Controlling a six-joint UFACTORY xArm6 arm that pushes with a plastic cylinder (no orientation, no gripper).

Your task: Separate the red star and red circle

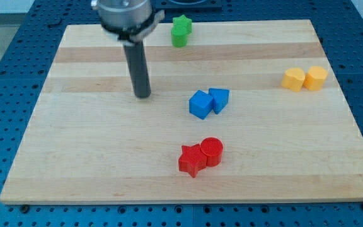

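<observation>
Pale wood board (93,157) lies flat on a blue pegboard bench (5,75) that shows around its edges. Red star (191,160) and red circle (212,151) sit low and near the centre of the view; the circle is just to the view's right of the star and slightly higher, and the two touch side to side. Above them, near mid-board, blue cube (200,104) touches a blue wedge-shaped block (219,99) on its right. At the view's right edge of the board, two yellow blocks (304,79) stand side by side, touching; exact shapes unclear. Green block (181,31), roughly star-shaped, stands near the board's top edge. The dark rod hangs upright from a grey mount at the view's top left. My tip (143,96) rests on bare wood, well apart from every block: up and to the left of the red pair, left of the blue pair. The arm carries no fingers, only the rod, so nothing is pinched or held.
</observation>
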